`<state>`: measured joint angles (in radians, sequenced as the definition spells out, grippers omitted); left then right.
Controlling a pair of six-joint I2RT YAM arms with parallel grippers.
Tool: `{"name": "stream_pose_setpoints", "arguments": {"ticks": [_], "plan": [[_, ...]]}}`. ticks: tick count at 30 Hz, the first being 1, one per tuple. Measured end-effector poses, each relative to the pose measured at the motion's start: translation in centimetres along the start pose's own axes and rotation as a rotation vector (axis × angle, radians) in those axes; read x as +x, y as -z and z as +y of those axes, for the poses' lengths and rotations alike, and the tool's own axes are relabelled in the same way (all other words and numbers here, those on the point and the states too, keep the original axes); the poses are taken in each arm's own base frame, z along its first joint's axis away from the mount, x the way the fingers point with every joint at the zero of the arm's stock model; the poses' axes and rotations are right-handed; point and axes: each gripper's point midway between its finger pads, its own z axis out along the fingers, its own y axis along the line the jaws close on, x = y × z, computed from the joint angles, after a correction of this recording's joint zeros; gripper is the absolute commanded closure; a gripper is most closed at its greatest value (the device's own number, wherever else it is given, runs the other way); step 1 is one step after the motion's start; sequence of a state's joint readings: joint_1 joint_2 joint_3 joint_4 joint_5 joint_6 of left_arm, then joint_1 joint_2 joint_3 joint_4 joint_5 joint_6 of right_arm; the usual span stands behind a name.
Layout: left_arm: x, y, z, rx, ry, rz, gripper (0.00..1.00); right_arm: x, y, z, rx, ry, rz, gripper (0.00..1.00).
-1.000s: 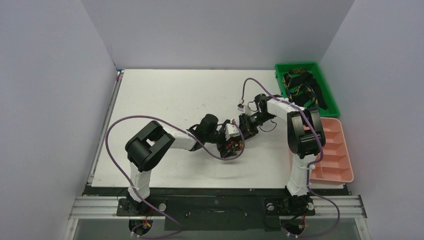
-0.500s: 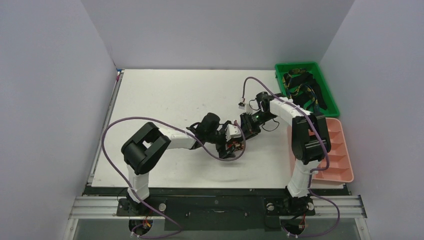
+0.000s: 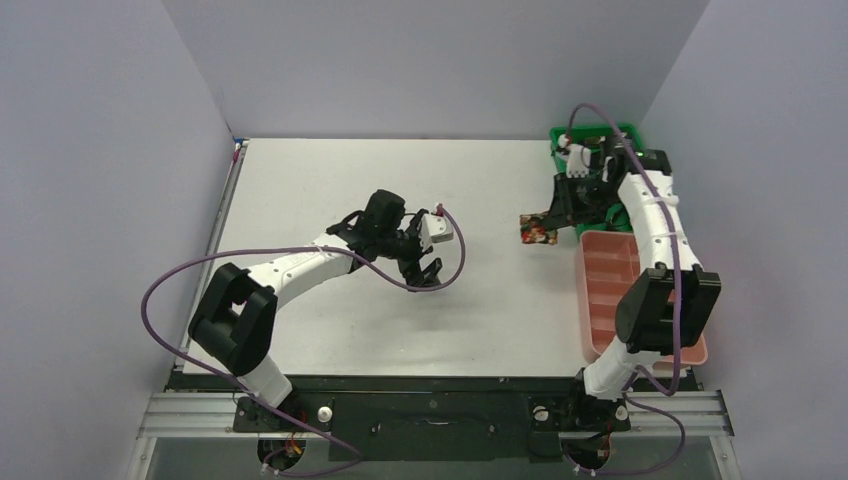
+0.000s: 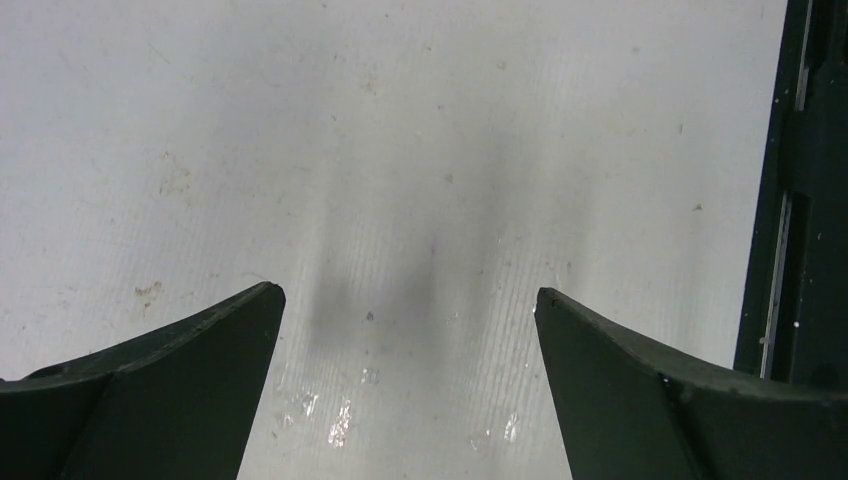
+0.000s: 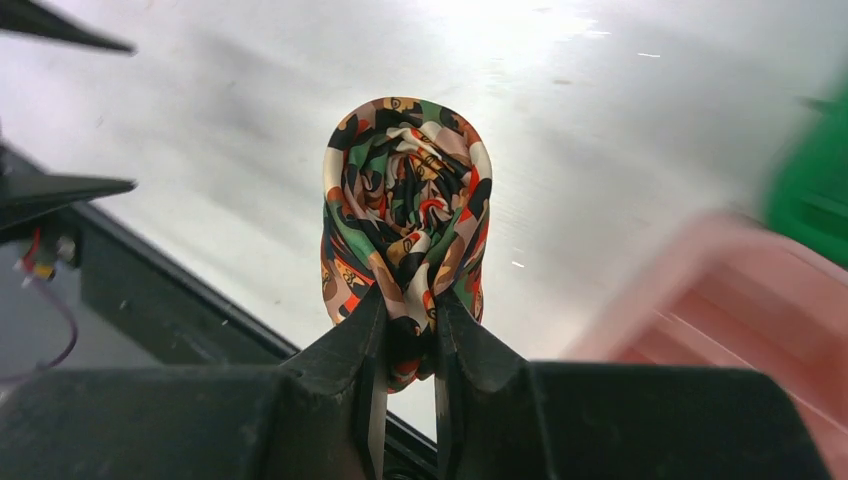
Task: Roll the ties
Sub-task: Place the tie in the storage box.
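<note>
My right gripper [image 3: 545, 222] is shut on a rolled tie [image 3: 534, 233] with a green-black-orange-white cartoon-face print, held in the air just left of the pink tray. In the right wrist view the roll [image 5: 405, 205] stands above my pinched fingers [image 5: 405, 320], its spiral end facing the camera. More ties [image 3: 607, 178], dark with yellow-green patterns, lie tangled in the green bin [image 3: 660, 190]. My left gripper [image 3: 428, 272] is open and empty over bare table at mid-table; in the left wrist view its fingers [image 4: 185, 350] stand wide apart above the white surface.
A pink tray [image 3: 690, 345] with divided compartments sits at the right edge, below the green bin. Purple cables loop from both arms. The table's dark front rail [image 4: 800, 190] shows in the left wrist view. White walls enclose the table on three sides.
My right gripper carried the rolled tie right and up toward the pink tray. The left gripper drew back to the left.
</note>
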<state>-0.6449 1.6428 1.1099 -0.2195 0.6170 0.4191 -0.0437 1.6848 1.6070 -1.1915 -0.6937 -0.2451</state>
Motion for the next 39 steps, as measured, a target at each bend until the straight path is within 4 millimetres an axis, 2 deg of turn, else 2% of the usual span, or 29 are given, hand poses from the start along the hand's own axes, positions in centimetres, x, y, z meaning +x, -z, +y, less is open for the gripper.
{"name": "stream_pose_setpoints", "arguments": {"ticks": [4, 6, 10, 12, 18, 21, 29, 39], "plan": [[0.8, 0.9, -0.1, -0.008, -0.017, 0.045, 0.03, -1.2, 6.3, -4.9, 0.209, -0.065, -0.096, 1.0], [0.8, 1.2, -0.1, -0.019, -0.03, 0.052, 0.03, -1.0, 9.3, -7.3, 0.322, -0.107, -0.118, 1.0], [0.5, 1.7, 0.3, -0.05, -0.044, 0.05, 0.03, 0.6, 13.4, -9.6, 0.48, -0.148, -0.086, 1.0], [0.6, 1.8, 0.5, -0.063, -0.045, 0.053, 0.03, 1.5, 14.3, -10.0, 0.522, -0.152, -0.039, 1.0], [2.3, 1.9, 1.2, -0.12, 0.001, 0.1, 0.03, 5.3, 13.5, -11.5, 0.552, -0.194, 0.167, 1.0], [3.1, 2.0, 1.5, -0.148, 0.028, 0.115, 0.03, 6.2, 12.7, -12.4, 0.551, -0.215, 0.232, 1.0], [4.0, 2.4, 2.5, -0.217, 0.05, 0.142, 0.03, 4.7, 11.1, -14.5, 0.553, -0.205, 0.291, 1.0], [3.8, 2.7, 3.7, -0.274, 0.032, 0.142, 0.03, 3.5, 9.4, -13.8, 0.549, -0.142, 0.327, 1.0]]}}
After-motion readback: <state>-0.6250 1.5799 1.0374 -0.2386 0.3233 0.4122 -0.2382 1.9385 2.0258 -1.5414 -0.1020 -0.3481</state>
